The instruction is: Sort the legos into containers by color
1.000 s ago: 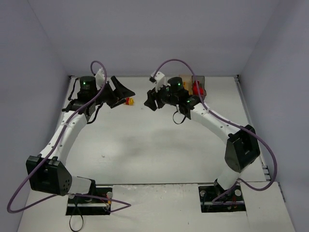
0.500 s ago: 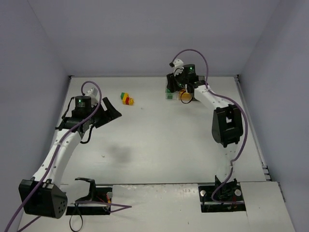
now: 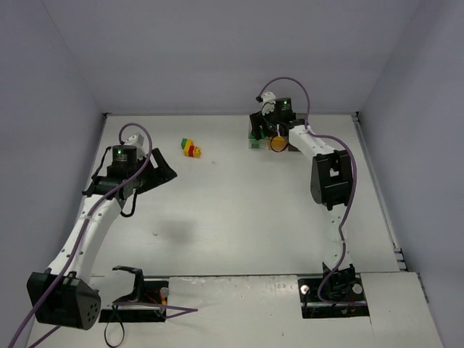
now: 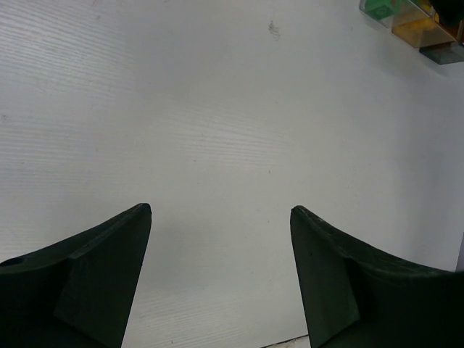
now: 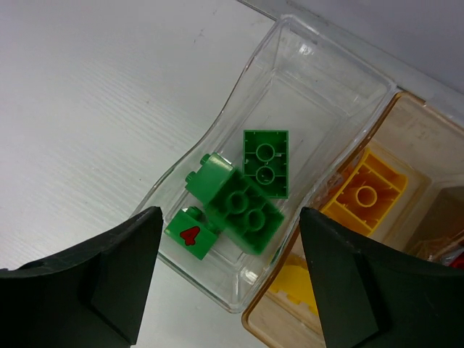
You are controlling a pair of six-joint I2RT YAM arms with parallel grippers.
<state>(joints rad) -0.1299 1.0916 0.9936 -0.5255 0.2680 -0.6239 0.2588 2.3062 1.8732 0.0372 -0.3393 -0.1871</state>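
Green legos (image 5: 245,209) beneath open right gripper (image 5: 230,214)

L gripper (image 4: 221,210), jaws apart, over bare table (image 3: 239,210): passage free ahead and at centre. Sole loose obstacle is lego clump (image 3: 191,148), abt 2 o'clock of it, well apart. R gripper (image 5: 230,210), jaws apart, hangs over clear box (image 5: 333,51). Green bricks (image 5: 250,206) crowd its near end; 1 o'clock end bare. Orange box (image 5: 424,145) abuts at 3 o'clock.

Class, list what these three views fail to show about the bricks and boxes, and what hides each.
- Top view: contents of the boxes, covered by the right arm.
- Top view: brick clump, too small to count bricks.
- Right wrist view: orange-tinted box, partly behind a finger.
- Left wrist view: dark box, cut by the frame edge.
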